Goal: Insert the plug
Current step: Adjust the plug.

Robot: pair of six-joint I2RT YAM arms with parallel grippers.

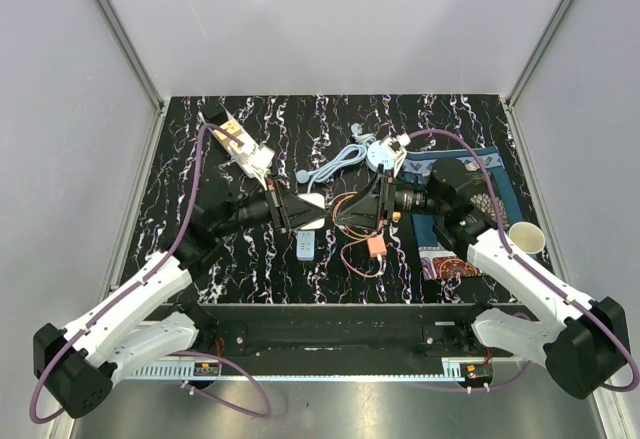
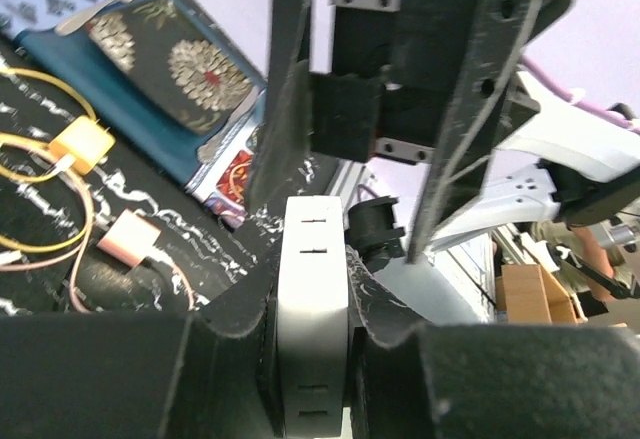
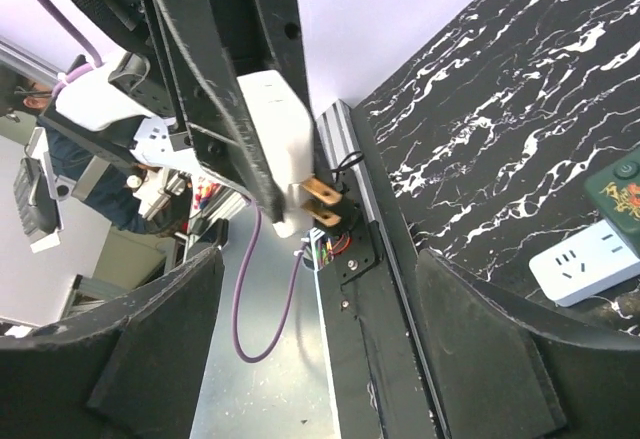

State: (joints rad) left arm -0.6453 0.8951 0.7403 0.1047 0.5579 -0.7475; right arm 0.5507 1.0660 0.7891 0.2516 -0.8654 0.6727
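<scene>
My left gripper is shut on a white plug adapter and holds it above the table's middle. In the left wrist view the adapter sits clamped between my jaws, its slotted edge facing the camera. In the right wrist view the adapter shows two brass prongs pointing toward my right gripper. My right gripper faces it a short way off, open and empty. A small white socket block lies on the table below the grippers, and also shows in the right wrist view.
A white power strip lies at the back left. Orange and pink plugs with thin cables lie mid-table. A round pale blue device with its cable lies at the back. A blue placemat and a paper cup are on the right.
</scene>
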